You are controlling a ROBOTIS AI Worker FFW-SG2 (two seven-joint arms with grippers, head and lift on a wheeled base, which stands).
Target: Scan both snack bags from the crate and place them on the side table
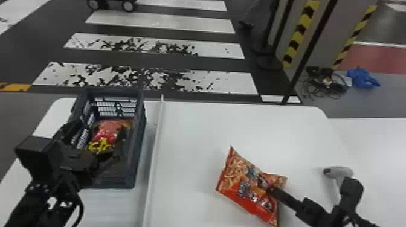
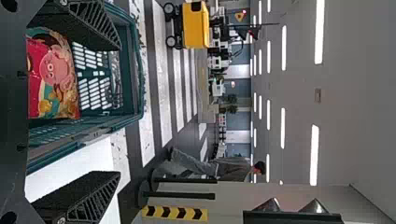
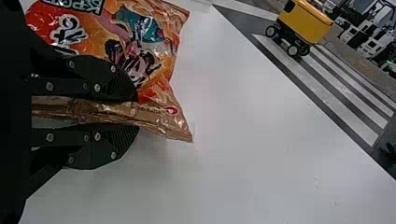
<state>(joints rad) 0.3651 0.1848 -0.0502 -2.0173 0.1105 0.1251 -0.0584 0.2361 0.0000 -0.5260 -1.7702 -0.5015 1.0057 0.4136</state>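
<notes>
Large indoor hall, crosswalk stripes (image 1: 160,19), hazard-striped pillar (image 1: 332,39), ceiling strip lights (image 2: 314,154)

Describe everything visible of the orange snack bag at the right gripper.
The orange snack bag is puffed, shiny and plastic-looking, with red areas, pictured snack sticks, cartoon art, lettering and a brownish crimped strip. The right gripper pinches that strip, and the film creases beside it. The bag sits askew over the white table, right of the crate; whether it touches the tabletop is unclear.
</notes>
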